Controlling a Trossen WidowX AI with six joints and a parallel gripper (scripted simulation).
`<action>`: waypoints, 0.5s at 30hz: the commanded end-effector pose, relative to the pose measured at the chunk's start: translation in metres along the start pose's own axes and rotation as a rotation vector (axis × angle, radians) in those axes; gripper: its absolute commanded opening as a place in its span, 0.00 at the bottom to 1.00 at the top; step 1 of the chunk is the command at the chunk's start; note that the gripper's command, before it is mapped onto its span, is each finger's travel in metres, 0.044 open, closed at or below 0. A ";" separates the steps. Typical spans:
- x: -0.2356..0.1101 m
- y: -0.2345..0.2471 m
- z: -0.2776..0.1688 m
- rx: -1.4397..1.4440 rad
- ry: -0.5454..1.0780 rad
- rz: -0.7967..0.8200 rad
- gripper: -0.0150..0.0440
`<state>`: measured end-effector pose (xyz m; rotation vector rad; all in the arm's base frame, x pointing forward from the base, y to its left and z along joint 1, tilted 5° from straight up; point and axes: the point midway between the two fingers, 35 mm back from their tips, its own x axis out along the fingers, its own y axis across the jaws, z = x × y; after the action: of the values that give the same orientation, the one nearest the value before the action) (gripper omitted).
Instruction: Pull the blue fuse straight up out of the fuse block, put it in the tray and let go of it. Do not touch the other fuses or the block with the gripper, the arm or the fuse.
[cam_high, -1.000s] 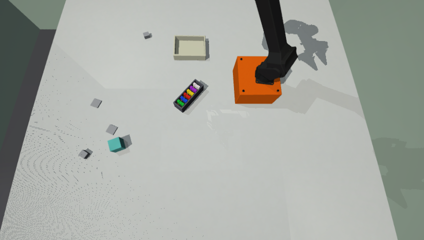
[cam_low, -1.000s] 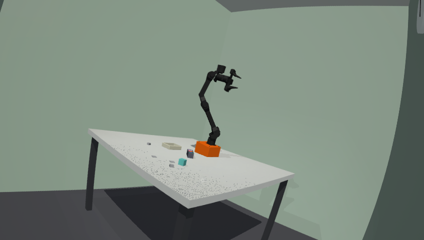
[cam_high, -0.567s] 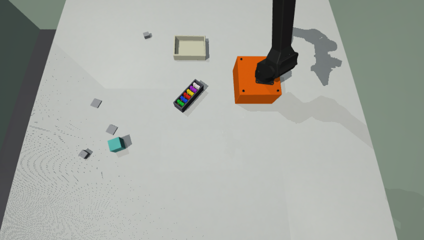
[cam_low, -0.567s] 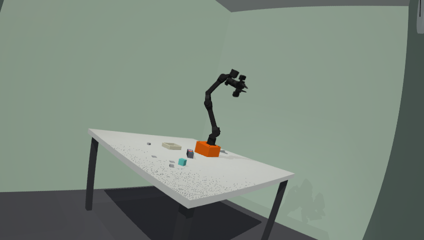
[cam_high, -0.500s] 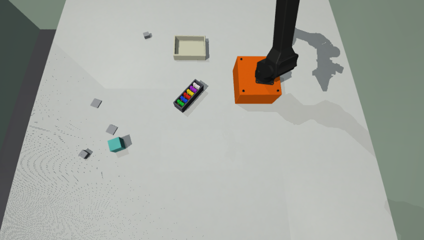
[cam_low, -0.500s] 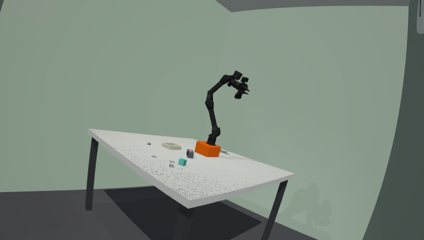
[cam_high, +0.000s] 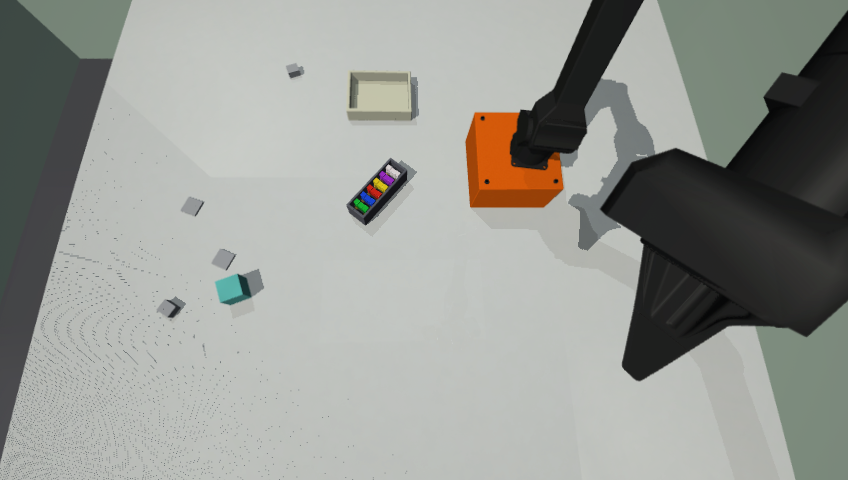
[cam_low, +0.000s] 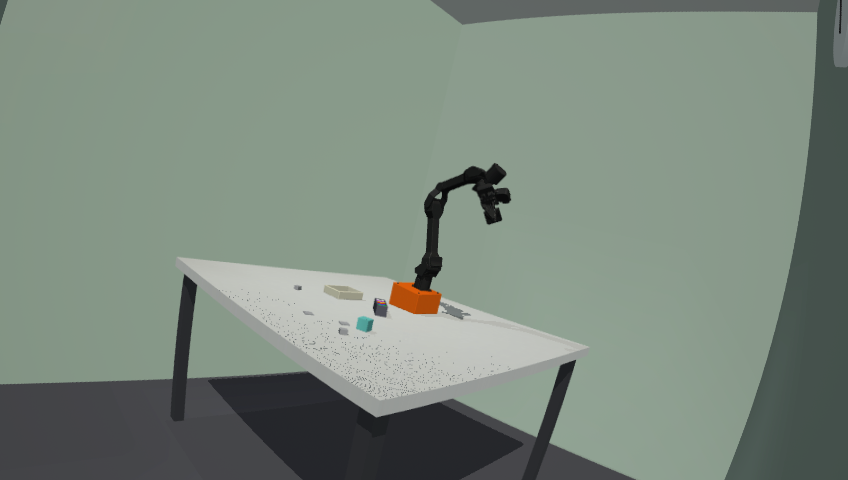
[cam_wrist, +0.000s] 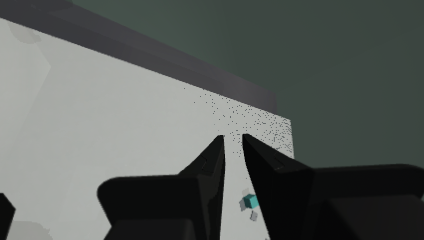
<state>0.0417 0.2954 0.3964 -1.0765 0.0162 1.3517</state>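
The dark fuse block (cam_high: 397, 189) (cam_low: 380, 309) stands mid-table and holds a row of fuses. The blue fuse (cam_high: 367, 199) sits second from the near end, between a green fuse (cam_high: 360, 205) and a red fuse (cam_high: 374, 191). The cream tray (cam_high: 379, 113) (cam_low: 342, 295) is empty, behind the block. My gripper (cam_high: 635, 369) (cam_low: 493, 218) (cam_wrist: 232, 140) hangs high above the table, far from the block. Its fingers are nearly together with nothing between them.
The arm stands on an orange base (cam_high: 499, 181) (cam_low: 414, 298) right of the block. A teal cube (cam_high: 232, 289) (cam_low: 364, 323) (cam_wrist: 251, 201) and several small grey pieces, such as one grey piece (cam_high: 192, 205), lie at the left. The table edge (cam_wrist: 165, 65) shows in the wrist view.
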 end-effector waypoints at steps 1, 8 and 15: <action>0.057 -0.010 -0.045 0.286 0.174 0.003 0.36; 0.122 -0.024 -0.145 0.801 0.434 -0.055 0.36; 0.152 -0.021 -0.261 1.334 0.662 -0.169 0.36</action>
<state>0.2195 0.2781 0.2185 -0.4465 0.9710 0.6891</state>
